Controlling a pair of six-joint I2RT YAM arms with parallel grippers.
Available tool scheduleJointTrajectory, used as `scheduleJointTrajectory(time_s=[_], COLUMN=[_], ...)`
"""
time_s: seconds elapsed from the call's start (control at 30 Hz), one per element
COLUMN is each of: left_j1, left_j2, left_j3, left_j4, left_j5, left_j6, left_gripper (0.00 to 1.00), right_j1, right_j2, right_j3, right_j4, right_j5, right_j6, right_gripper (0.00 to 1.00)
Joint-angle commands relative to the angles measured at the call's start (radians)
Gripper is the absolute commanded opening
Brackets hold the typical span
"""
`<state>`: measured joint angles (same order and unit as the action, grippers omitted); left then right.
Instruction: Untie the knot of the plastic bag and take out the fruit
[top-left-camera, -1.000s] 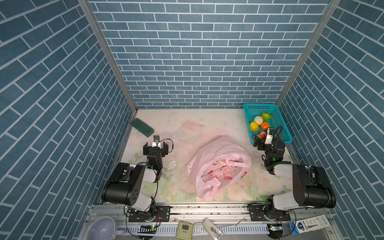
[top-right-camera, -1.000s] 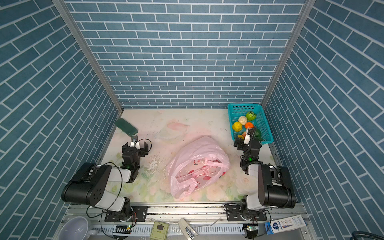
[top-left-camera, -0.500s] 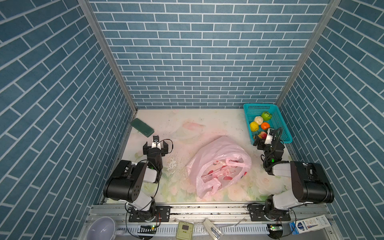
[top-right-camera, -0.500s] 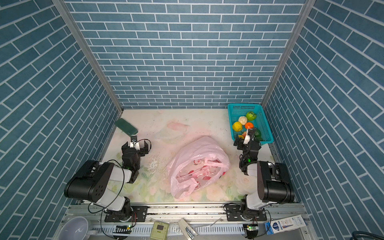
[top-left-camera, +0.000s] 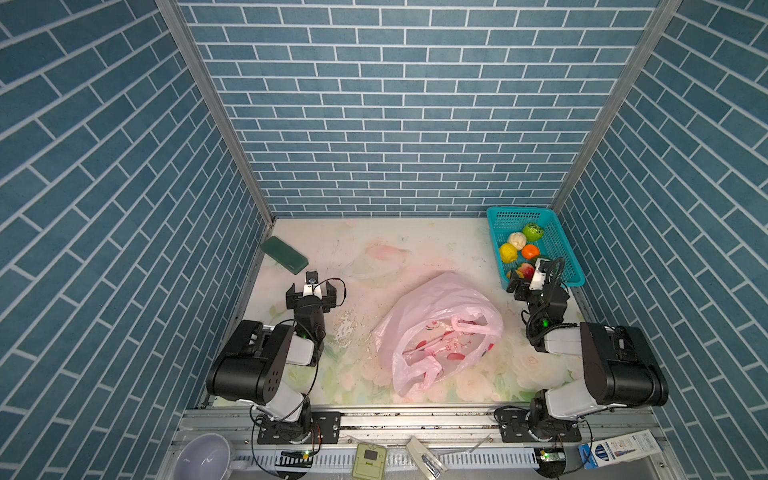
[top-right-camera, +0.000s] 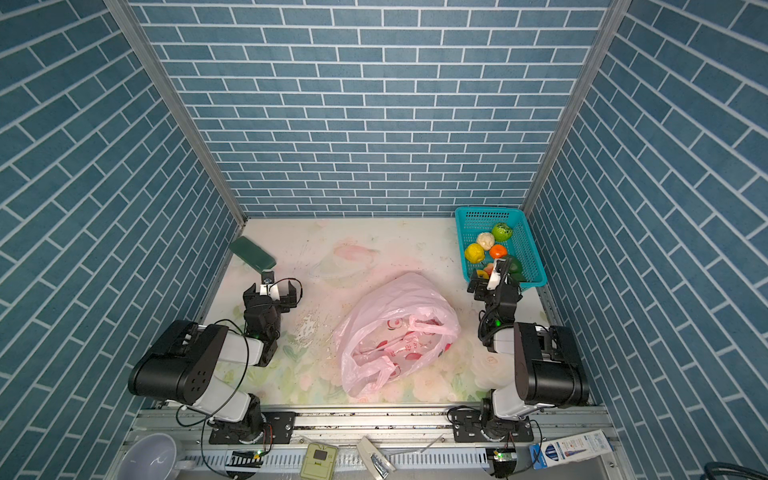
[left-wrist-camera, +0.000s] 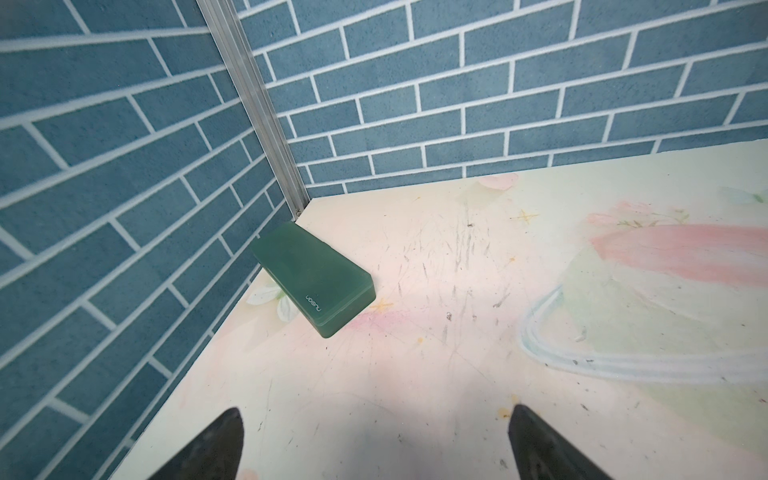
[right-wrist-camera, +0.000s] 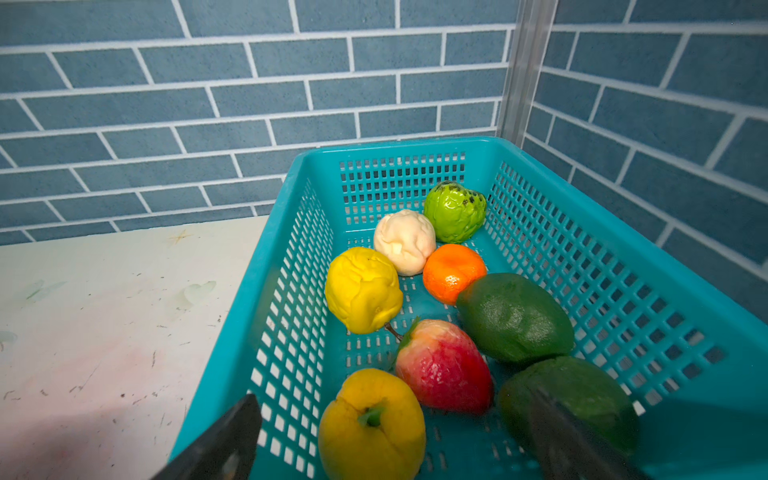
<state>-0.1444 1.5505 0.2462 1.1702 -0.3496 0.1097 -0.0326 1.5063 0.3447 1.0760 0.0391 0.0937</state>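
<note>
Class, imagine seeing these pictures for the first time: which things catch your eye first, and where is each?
The crumpled pink bag lies in the middle of the table. At the far right corner a teal basket holds bright fruit: yellow, orange, red, green, cream. A dark green box lies by the left wall.
</note>
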Motion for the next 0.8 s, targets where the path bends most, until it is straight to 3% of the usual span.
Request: scheduleJointTrajectory(time_s=[0.0,0.03,0.07,0.2,0.3,0.77], left_j1=[0.005,0.006,0.006,0.006,0.006,0.006], left_j2=[0.005,0.005,0.004,0.005,0.005,0.005], left_j3=[-0.009,-0.009,-0.010,-0.009,-0.010,-0.007], left_j4=[0.026,0.026,0.026,0.025,0.026,0.025], left_j5=[0.009,0.010,0.011,0.011,0.014,0.011], left_j6=[0.003,0.004,0.004,0.004,0.005,0.004], left_gripper=[1.00,1.00,1.00,1.00,1.00,1.00], right_j1=[-0.003,-0.003,-0.005,-0.014,-0.014,0.016], right_j2=[0.029,0.025,0.017,0.031,0.026,0.029], right_j3=[-0.042,-0.047,-0.056,-0.090,-0.088,-0.053], right_j4=[-0.048,-0.046,-0.042,0.044,0.033,-0.024], right_j5=[-0.026,-0.171,-0.194,0.041,-0.157,0.042], right_j6=[-0.063,-0.118,-0.118,-0.015,-0.093,-0.061], right_gripper=[0.99,0.99,0.99,0.99,0.99,0.99])
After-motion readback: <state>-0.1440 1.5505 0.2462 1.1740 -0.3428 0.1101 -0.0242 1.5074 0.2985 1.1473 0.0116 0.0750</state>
